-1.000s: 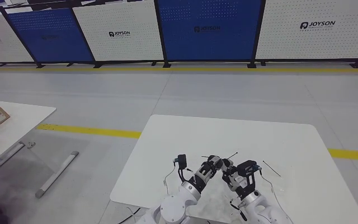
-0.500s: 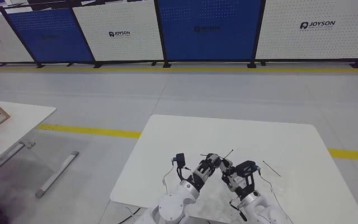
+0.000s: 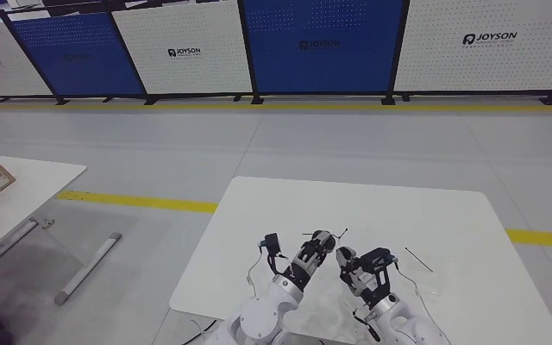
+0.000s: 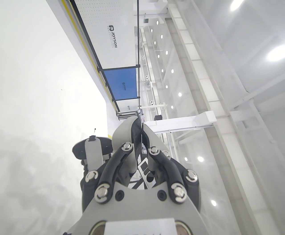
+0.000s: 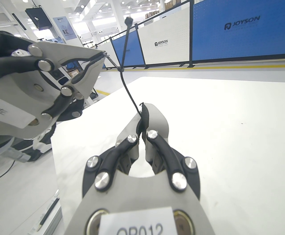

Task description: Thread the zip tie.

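A thin black zip tie (image 5: 124,86) rises from the fingertips of my right gripper (image 5: 142,113), which is shut on its lower end. At a small junction the strap meets a short stretch running to my left gripper (image 5: 101,56), also shut on it. Above the junction the strap ends in a small square head (image 5: 128,20). In the left wrist view the strap (image 4: 141,131) sits pinched between the shut pads of the left gripper (image 4: 140,124). From above, the left gripper (image 3: 321,242) and right gripper (image 3: 343,256) stand close together over the white table (image 3: 414,207), near its front edge.
A second black zip tie (image 3: 419,260) lies flat on the table to the right of the grippers. Another white table (image 3: 34,181) stands off to the left across the floor. Blue and white panels (image 3: 319,43) line the back.
The two grippers, touching a second ago, have drawn slightly apart. The left gripper shifted left and a little farther from the table's front edge, carrying the tie's free ends with it.
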Tool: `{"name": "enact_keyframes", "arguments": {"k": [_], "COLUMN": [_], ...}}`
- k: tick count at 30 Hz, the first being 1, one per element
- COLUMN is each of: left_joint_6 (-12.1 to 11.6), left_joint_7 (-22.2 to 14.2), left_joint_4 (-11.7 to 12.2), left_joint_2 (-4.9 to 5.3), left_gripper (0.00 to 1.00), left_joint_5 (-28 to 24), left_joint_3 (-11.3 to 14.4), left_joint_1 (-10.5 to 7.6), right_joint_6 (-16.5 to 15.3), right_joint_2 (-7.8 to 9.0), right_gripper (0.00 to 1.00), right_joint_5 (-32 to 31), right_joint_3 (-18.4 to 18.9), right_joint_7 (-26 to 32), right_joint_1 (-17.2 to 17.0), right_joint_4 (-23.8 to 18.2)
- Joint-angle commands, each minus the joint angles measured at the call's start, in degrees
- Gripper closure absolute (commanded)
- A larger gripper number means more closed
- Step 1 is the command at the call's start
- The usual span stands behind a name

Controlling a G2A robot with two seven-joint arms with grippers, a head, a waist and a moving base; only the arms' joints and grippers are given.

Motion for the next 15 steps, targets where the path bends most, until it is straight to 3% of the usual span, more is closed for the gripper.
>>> {"name": "enact_keyframes", "arguments": {"k": [1,15], "left_joint_6": [-0.3,-1.9], "left_joint_7": [0.2,0.1], "left_joint_4": [-0.2,-0.9], "left_joint_2": [0.00,0.03], "left_gripper": [1.00,1.00], "left_joint_5": [-0.2,0.0], "left_joint_3": [-0.2,-0.7], "left_joint_1": [0.12,0.82], "right_joint_6": [-0.1,-1.7], "right_joint_2": [0.00,0.27], "right_gripper": [1.00,1.00], "right_joint_5": [0.0,1.4], "right_joint_3": [-0.1,-0.8], "right_joint_7": [0.0,-0.6], "right_joint_1": [0.2,1.0], "right_joint_4": [0.3,1.7]}}
